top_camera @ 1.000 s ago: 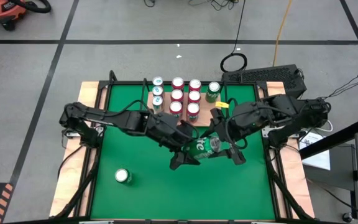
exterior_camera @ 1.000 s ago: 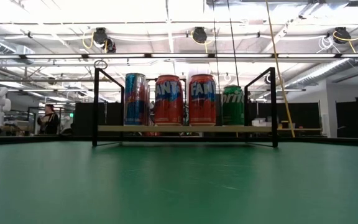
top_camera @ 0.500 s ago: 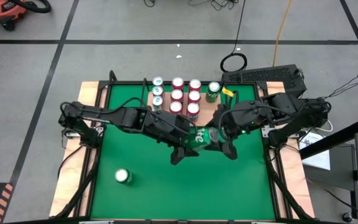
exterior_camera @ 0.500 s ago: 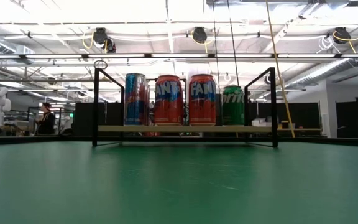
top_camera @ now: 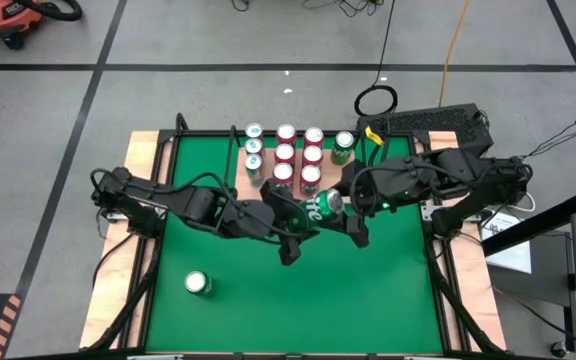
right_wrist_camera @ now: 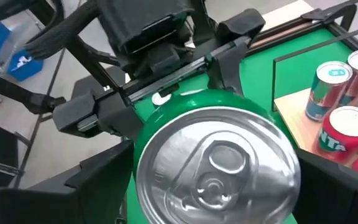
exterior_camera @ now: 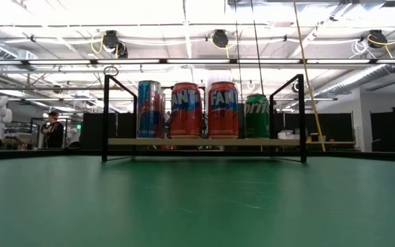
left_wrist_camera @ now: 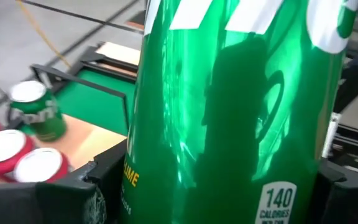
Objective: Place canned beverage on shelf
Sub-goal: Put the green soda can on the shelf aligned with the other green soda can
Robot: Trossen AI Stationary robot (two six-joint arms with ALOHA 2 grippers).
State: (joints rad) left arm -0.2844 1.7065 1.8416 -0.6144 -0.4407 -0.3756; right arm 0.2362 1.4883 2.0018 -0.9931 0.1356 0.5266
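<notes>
A green canned beverage [top_camera: 318, 206] hangs tilted above the green mat, just in front of the shelf [top_camera: 328, 178], its silver top [right_wrist_camera: 215, 165] toward my right arm. My left gripper [top_camera: 301, 216] is shut on its body. My right gripper [top_camera: 348, 212] is open, one finger on either side of the can's top end. The shelf's light-wood board [exterior_camera: 204, 142] carries several upright cans: red, blue and one green [top_camera: 343, 146]. Neither gripper shows in the low view. My left gripper pinches the can's green side wall [left_wrist_camera: 135, 180] between its two fingers [left_wrist_camera: 98, 193], which lie across the can's length. The fingers come from the table's left, slanting a little downward. The can is lifted clear of the mat and tilted.
A lone can [top_camera: 198, 284] stands upright on the mat [top_camera: 248, 300] near the front left. Thin black rails [exterior_camera: 105, 116] frame the shelf's sides. A keyboard [top_camera: 423, 122] lies beyond the table's far right corner. People stand in the room far behind.
The green can has gone up and toward the table's far edge, closer to the shelf, and has turned. Both grippers have gone along with it, each rolling about its wrist.
</notes>
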